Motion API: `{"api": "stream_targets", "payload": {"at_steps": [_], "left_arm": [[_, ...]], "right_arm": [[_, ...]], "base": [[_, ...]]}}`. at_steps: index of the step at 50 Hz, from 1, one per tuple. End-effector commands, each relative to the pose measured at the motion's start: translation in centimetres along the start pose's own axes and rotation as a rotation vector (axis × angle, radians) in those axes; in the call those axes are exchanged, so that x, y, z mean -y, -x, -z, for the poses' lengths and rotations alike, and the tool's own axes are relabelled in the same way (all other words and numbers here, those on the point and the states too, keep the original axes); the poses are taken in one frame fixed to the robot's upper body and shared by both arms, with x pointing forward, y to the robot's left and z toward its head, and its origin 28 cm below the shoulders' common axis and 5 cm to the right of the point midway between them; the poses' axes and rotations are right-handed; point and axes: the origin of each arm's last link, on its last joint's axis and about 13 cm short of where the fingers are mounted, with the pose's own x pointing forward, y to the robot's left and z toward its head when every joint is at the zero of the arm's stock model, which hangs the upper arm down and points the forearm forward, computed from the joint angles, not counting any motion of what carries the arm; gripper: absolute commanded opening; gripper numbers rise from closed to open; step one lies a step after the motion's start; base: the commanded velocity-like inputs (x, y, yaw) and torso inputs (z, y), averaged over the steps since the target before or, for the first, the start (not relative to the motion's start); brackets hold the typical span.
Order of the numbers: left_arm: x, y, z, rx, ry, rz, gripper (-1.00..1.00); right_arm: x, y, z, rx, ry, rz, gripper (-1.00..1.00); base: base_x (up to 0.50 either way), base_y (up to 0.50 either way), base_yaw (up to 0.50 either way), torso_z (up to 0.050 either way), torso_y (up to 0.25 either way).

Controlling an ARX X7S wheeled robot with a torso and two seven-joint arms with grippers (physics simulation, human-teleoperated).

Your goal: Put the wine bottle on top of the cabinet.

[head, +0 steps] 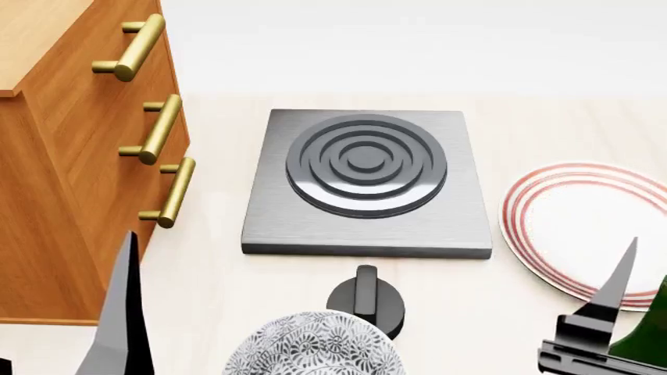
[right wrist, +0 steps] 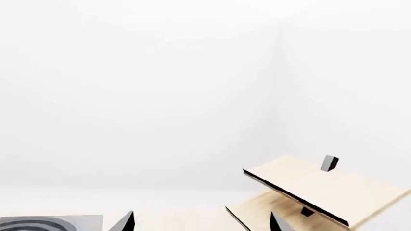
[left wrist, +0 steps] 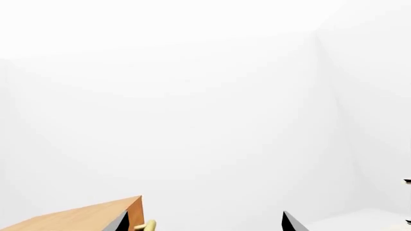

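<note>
The cabinet [head: 62,156] is reddish-brown with brass bar handles and stands at the left of the head view. Its lighter top corner also shows in the left wrist view [left wrist: 83,216]. Only a dark green sliver of the wine bottle [head: 646,344] shows, at the bottom right edge of the head view, beside my right gripper's finger [head: 617,285]. My right gripper [right wrist: 200,225] is open with nothing between its jaws. My left gripper [left wrist: 205,226] is open and empty, beside the cabinet's front. One of its fingers [head: 123,312] shows at the bottom left of the head view.
A grey hob plate [head: 365,183] lies mid-table, with a black knob [head: 367,301] and a patterned bowl [head: 312,348] in front of it. A red-ringed plate [head: 552,226] lies at the right. A pale slanted wooden rack [right wrist: 321,190] stands ahead of my right gripper.
</note>
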Motion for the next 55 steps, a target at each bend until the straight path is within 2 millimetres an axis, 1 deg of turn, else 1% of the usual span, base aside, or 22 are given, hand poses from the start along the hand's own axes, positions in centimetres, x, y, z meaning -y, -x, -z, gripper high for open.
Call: {"api": "stream_targets", "payload": {"at_steps": [1,20,28,39,55], "left_arm": [[0.0,0.0,0.0,0.0,0.001,0.001,1.0],[0.1,0.0,0.0,-0.003,0.001,0.004,1.0],[0.1,0.0,0.0,-0.005,0.002,0.005,1.0],[0.0,0.1,0.0,-0.003,0.0,0.003,1.0],[0.1,0.0,0.0,-0.004,-0.001,0.005,1.0]], "right_arm": [[-0.1,0.0,0.7,-0.019,0.0,-0.002,1.0],[-0.1,-0.2,1.2,-0.035,0.008,-0.002,1.0],[-0.1,-1.0,1.5,-0.045,0.005,0.009,1.0],[-0.5,-1.4,2.6,-0.071,-0.001,0.014,1.0],[-0.6,-1.6,3.2,-0.087,0.003,0.019,1.0]], "base": [[0.0,0.0,0.0,0.0,0.0],[0.0,0.0,0.0,0.0,0.0],[0.0,0.0,0.0,0.0,0.0],[0.0,0.0,0.0,0.0,0.0],[0.0,0.0,0.0,0.0,0.0]]}}
